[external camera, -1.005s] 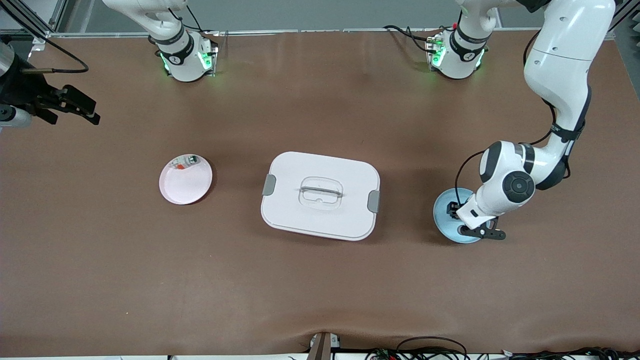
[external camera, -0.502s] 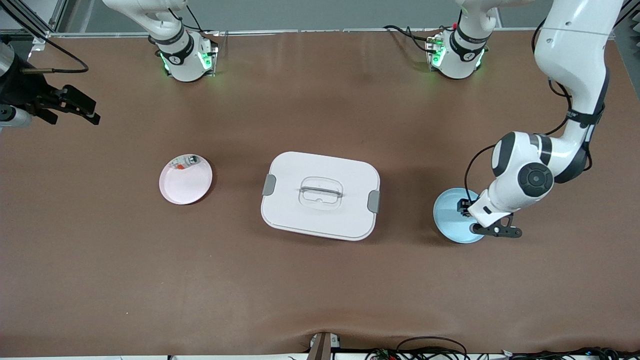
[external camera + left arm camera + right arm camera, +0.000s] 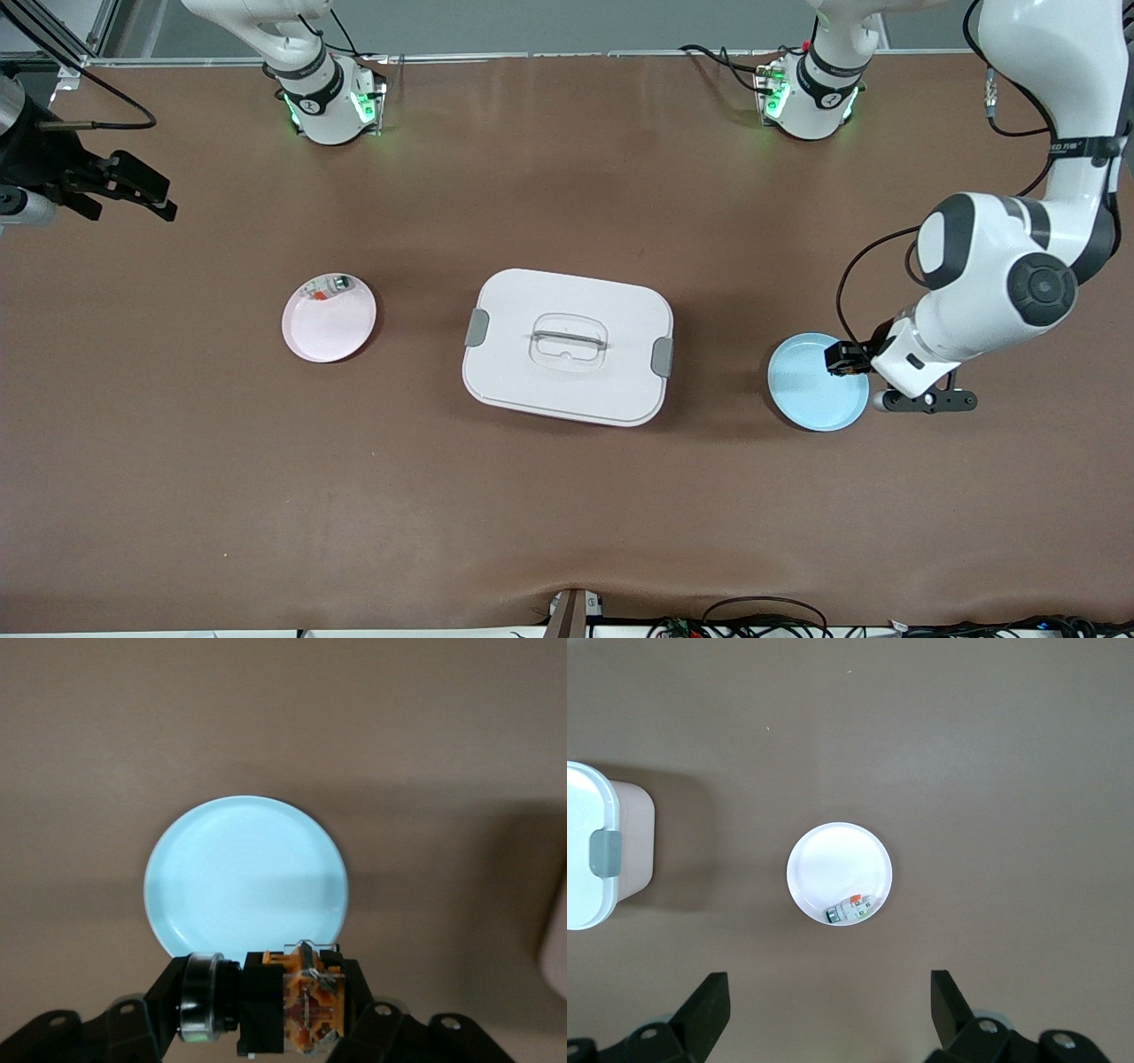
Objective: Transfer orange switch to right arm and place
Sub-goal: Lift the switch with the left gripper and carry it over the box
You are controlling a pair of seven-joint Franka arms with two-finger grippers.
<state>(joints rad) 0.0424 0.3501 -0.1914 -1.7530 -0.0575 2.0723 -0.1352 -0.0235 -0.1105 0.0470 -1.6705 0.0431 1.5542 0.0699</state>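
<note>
On the brown tabletop (image 3: 567, 514), the thing nearest the front camera was the blue plate (image 3: 811, 390), lying bare toward the left arm's end. The left claw (image 3: 849, 359) hung over the plate's rim at about 2 o'clock on the plate's round, its fingers (image 3: 372, 1032) closed tight on the orange switch (image 3: 297, 999). From the left wrist the switch showed as a black block with an orange-brown face and a silver ring at one end, held up in the air clear of the blue plate (image 3: 245, 877).

Next came the white box (image 3: 567, 346) at the middle of the tabletop, its lid on with a grey clip at each end and a clear handle on top; its corner and one clip also showed from the right wrist (image 3: 602, 855).

About level with the box, toward the right arm's end, sat the pink plate (image 3: 330, 323), carrying a pale part with orange and green bits (image 3: 326, 288) at roughly 12 o'clock against the rim. From the right wrist the same plate (image 3: 833, 864) looked white, with the part (image 3: 852, 909) touching its edge.

The right claw (image 3: 133, 190) waited up over the edge of the tabletop, at about 10 o'clock from the pink plate, its fingers (image 3: 709, 1005) spread wide with nothing between them.
</note>
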